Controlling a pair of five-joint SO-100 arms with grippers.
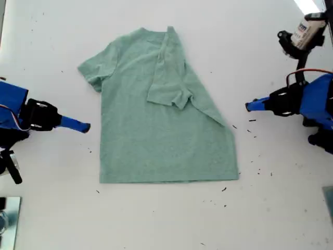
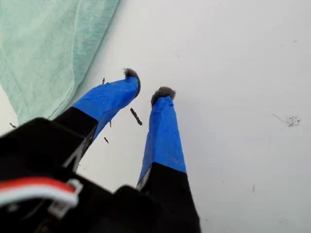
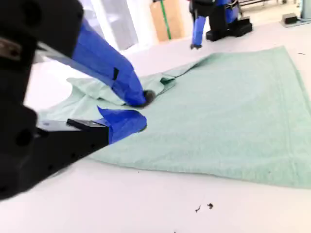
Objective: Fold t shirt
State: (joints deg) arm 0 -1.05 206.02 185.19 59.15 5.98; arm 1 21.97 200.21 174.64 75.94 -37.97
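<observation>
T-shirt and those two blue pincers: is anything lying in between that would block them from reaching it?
Nothing visible does. Only bare table lies between the t-shirt and my second pincer. On the side of my first pincer there are just a few tiny dark specks.

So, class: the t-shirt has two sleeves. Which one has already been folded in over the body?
The sleeve on the exterior view's right. It lies flipped over the chest of the t shirt, while the other sleeve lies spread flat on the table.
</observation>
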